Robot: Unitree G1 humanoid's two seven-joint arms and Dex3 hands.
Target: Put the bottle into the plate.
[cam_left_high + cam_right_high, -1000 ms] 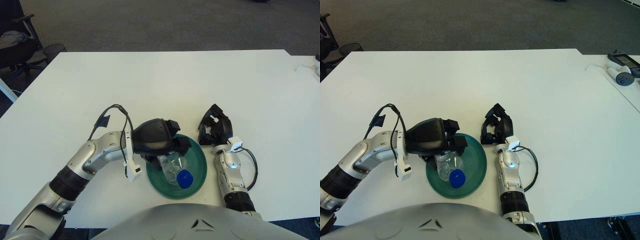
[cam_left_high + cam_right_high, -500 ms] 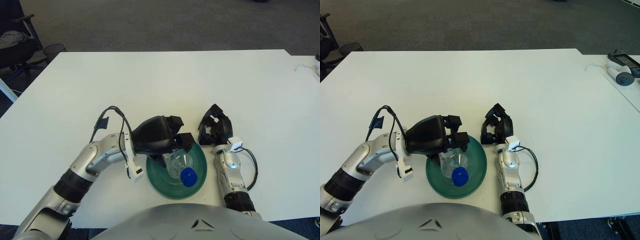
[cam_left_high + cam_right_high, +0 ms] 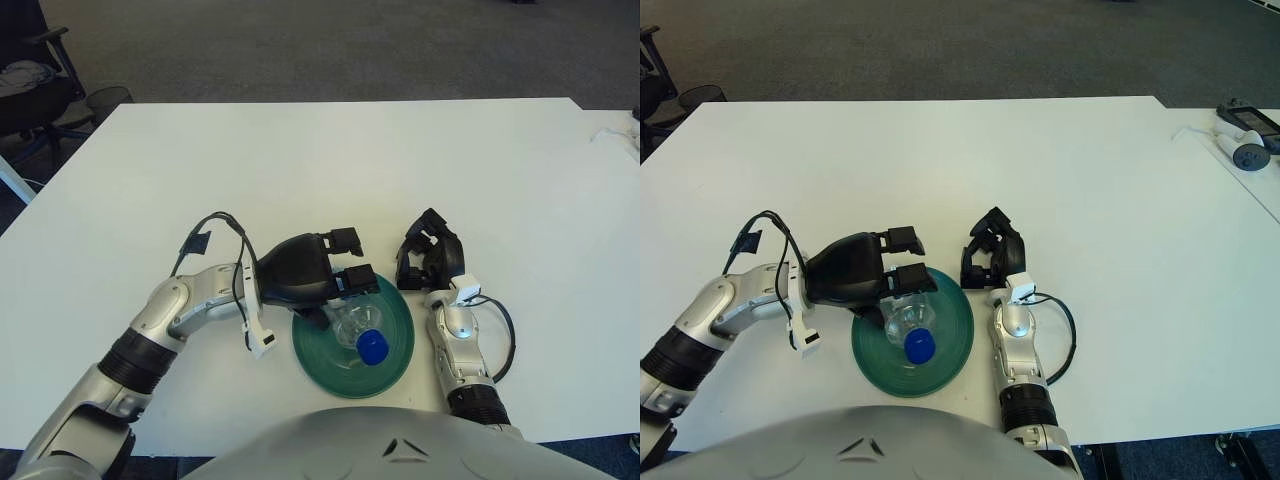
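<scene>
A big white desk (image 3: 330,160) fills most of the view, with gray carpet behind it. A black chair (image 3: 30,85) stands at the far left, past the desk's corner. Some small gadgets (image 3: 1243,135) lie on another white surface at the far right.

Near the front edge of the desk sits a round green plate (image 3: 398,345). A clear bottle (image 3: 355,328) with a blue cap (image 3: 372,347) is in the plate, and its cap end points toward the robot.

The left hand (image 3: 305,272) is black and sits at the back left edge of the plate. Its silver arm comes in from the lower left and bends at the elbow, with a black cable looping over it. The fingers (image 3: 350,278) reach out to the right, over the back of the plate and the top of the bottle. They look spread apart, and they do not wrap around the bottle. I cannot tell if a fingertip touches the bottle.

The right hand (image 3: 430,255) shows just to the right of the plate. Its forearm points straight away from the robot. Its black fingers are curled in, and they hold nothing.
</scene>
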